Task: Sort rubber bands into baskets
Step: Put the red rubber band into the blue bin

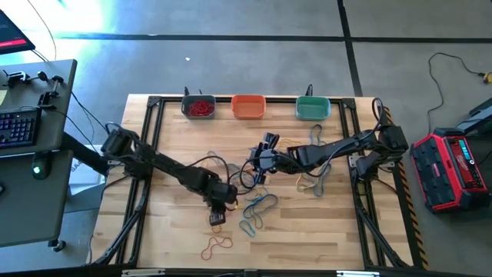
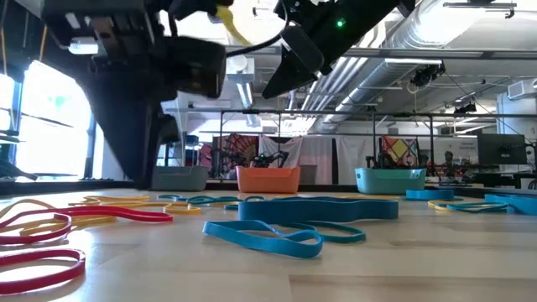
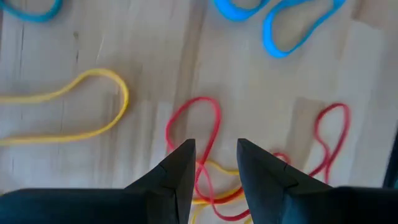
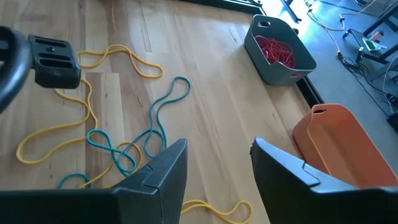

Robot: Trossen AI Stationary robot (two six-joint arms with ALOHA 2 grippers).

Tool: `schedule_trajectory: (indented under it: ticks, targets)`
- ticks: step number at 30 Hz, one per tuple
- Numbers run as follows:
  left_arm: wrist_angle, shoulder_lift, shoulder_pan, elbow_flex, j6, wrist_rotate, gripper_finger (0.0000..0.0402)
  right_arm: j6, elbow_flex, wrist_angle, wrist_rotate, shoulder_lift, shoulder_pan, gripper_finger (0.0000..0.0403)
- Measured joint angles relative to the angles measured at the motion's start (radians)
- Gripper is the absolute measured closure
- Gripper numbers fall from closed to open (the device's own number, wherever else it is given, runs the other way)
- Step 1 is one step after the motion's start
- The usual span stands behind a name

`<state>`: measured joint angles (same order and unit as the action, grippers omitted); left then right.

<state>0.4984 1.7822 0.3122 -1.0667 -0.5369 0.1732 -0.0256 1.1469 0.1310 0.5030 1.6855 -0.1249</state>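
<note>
From above, three baskets sit in a row along the far edge of the wooden table (image 1: 177,254): a grey-blue basket (image 1: 198,107) with red bands inside, an orange basket (image 1: 247,107), and a teal basket (image 1: 313,108). The left gripper (image 1: 219,213) is low over the near middle of the table, just above a small red and yellow tangle; the right gripper (image 1: 261,158) hangs over the table's centre. Loose blue bands (image 1: 257,204) lie between them, and a red band (image 1: 217,245) lies near the front edge. At table height, a blue band (image 2: 268,236) lies in front, red bands (image 2: 50,226) to the side, and the three baskets stand far behind. The left wrist camera shows its fingers (image 3: 180,171) partly open with nothing between them, poised over a red band (image 3: 196,134), a yellow band (image 3: 81,106) beside it. The right wrist camera shows its fingers (image 4: 165,171) wide apart and empty, above teal bands (image 4: 143,137) and yellow bands (image 4: 68,118).
</note>
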Motion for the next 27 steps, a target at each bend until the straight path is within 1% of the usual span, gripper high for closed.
schedule_trajectory:
  ticks: [9,14,20,23,25,27]
  targets:
    - [0.041,0.013,0.024,0.0,-0.057,-0.109,0.0291,-0.026,0.0,0.0,0.011,0.0,0.0,0.0235]
    - [0.044,0.052,0.031,0.002,-0.065,-0.09,0.0291,-0.053,0.0,-0.001,0.011,0.0,0.0,0.0235]
    - [0.04,0.067,0.034,-0.001,-0.038,-0.099,0.0292,-0.054,0.0,-0.001,0.012,0.0,0.0,0.0235]
    - [0.052,0.064,0.03,-0.001,-0.005,-0.102,0.031,-0.054,0.0,0.0,0.011,0.0,0.0,0.0235]
    - [0.057,0.064,0.03,-0.001,0.027,-0.103,0.0335,-0.06,0.0,-0.001,0.017,0.0,0.0,0.0235]
    - [0.062,0.065,0.032,-0.001,0.057,-0.106,0.037,-0.061,0.0,0.0,0.025,0.0,0.0,0.0235]
